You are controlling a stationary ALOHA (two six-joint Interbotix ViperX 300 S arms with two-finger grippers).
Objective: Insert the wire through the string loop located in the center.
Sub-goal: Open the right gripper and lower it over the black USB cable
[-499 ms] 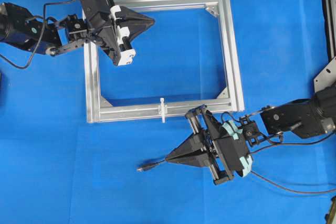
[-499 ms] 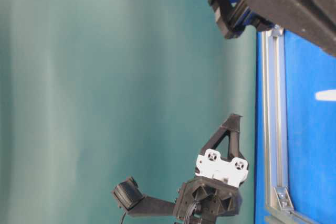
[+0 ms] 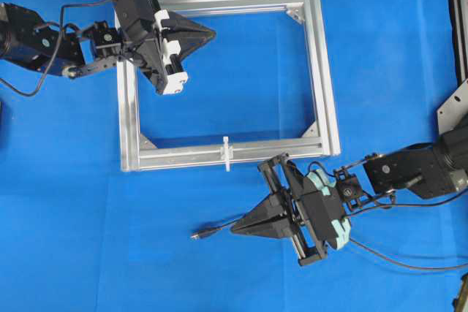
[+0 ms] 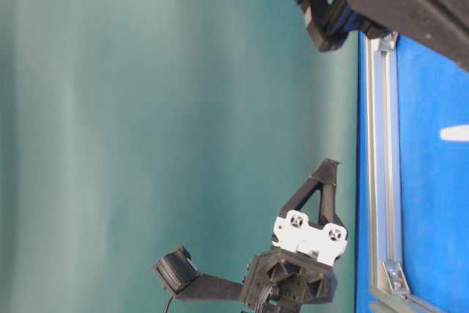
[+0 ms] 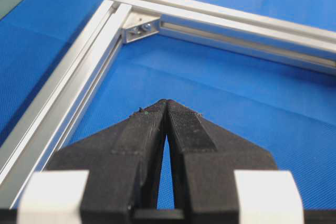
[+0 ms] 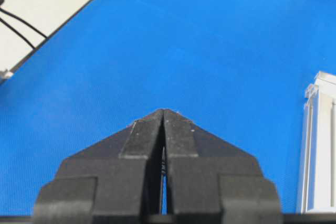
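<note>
- A square silver frame (image 3: 322,78) lies flat on a blue mat (image 3: 73,239), seen from above.
- The string loop (image 3: 227,153), a tiny white upright piece, stands at the middle of the frame's near bar.
- The wire (image 3: 219,229) lies on the mat in front of that bar, its plug tip pointing left, away from the right gripper.
- The right gripper (image 3: 235,229) sits over the wire, jaws pressed together. They do not pinch the wire.
- The left gripper (image 3: 212,32) hovers inside the frame's far left corner, jaws shut and empty.
- To do this step well, I judge the wire should be held close behind the plug, so the tip stays stiff and aims straight through the loop.
</note>
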